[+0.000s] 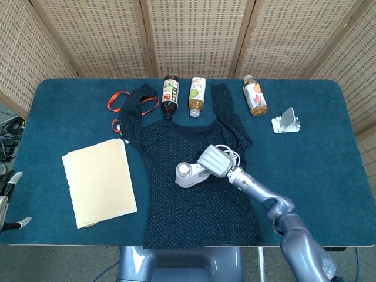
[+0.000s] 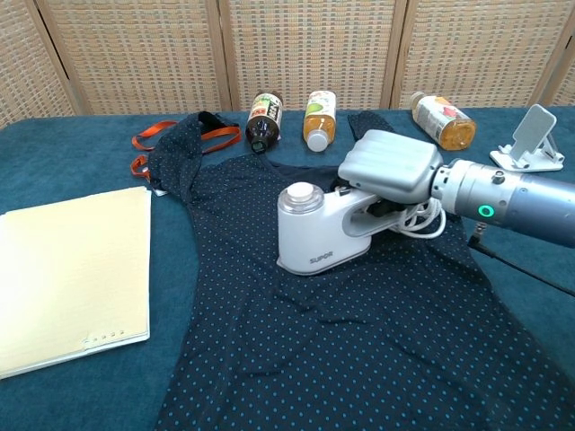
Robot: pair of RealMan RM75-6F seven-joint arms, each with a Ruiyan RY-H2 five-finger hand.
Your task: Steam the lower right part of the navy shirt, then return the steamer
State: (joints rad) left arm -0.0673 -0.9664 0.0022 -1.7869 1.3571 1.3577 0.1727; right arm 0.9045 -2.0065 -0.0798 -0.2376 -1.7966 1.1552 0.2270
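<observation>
Navy shirt (image 1: 194, 176) lying flat, table centre. Right hand (image 2: 388, 166) grasping steamer (image 2: 316, 226) handle, steamer sitting mid-shirt, white cord (image 2: 422, 220) coiling at hand's 3 o'clock. Yellow folder (image 1: 98, 181) lying at shirt's 9 o'clock. Three bottles (image 1: 197, 97) lying at 12 o'clock, far edge. Left hand (image 1: 10, 200) barely showing at table's left edge; state: open, empty.

The steamer (image 2: 314, 235) looked smooth glossy white plastic; the right hand (image 2: 388, 167) matt grey, metallic-looking. The navy shirt (image 2: 359, 341) was soft dotted cloth on a rough teal-clothed table (image 1: 311, 153).
</observation>
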